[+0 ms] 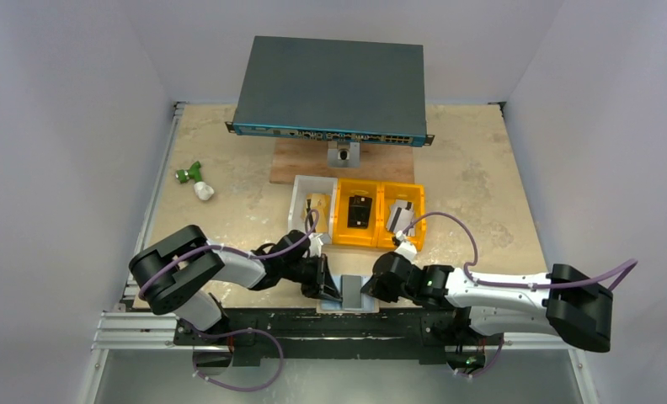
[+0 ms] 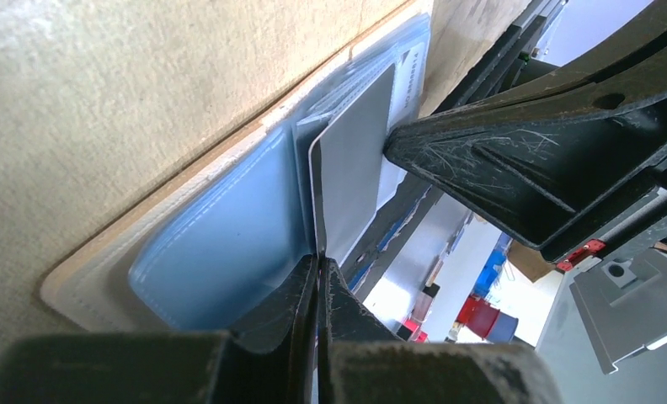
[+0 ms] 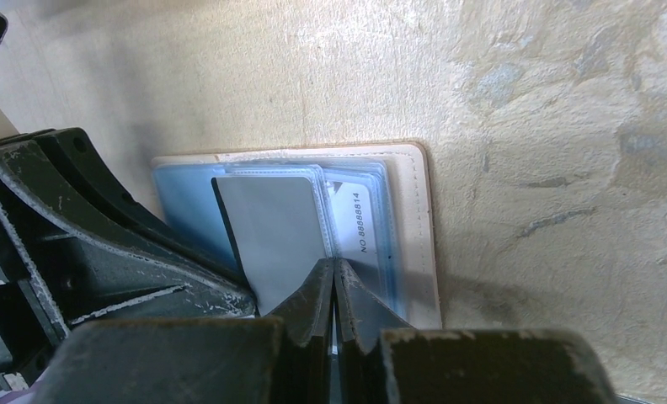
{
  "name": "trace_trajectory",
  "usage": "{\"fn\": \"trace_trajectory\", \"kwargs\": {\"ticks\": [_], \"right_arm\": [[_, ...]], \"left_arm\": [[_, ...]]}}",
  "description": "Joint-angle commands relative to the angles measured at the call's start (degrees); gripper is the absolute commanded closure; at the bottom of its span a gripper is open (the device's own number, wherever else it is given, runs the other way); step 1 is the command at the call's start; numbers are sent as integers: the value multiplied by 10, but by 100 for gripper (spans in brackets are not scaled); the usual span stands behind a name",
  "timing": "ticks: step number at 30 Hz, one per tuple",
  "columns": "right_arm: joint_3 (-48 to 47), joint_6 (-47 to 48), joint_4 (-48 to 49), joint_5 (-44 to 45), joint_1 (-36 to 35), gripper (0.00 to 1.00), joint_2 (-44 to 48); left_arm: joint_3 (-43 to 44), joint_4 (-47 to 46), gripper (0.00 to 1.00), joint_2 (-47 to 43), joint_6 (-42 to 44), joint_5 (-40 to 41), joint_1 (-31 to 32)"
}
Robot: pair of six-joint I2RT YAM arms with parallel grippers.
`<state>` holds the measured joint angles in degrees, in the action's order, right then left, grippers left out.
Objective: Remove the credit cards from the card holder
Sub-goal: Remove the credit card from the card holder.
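Pinching the card [image 2: 351, 177], likely stiff and slick, by its edge, the left tool [image 2: 317, 265] is clamped; the right tool [image 3: 334, 273], fully closed, presses the floppy-looking holder [image 3: 414, 219].

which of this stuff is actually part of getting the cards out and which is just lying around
In the job: card holder, grey card, numbered card, left gripper, right gripper.

Lying about: big grey box, wooden board, white bin, orange bins, green and white object.
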<state>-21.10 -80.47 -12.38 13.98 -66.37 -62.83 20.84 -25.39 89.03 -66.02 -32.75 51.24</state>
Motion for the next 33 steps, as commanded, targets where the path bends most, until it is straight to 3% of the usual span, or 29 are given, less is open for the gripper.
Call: {"fn": "trace_trajectory", "kwargs": {"ticks": [1,33], "right_arm": [[33,-10,-83,17,-1,100,-4],[39,-7,-73,4,-1,100,-4]], "left_arm": [[-11,-21,100,-7,4,-6,-16],[-2,176,100,-106,115,39,-51]]}}
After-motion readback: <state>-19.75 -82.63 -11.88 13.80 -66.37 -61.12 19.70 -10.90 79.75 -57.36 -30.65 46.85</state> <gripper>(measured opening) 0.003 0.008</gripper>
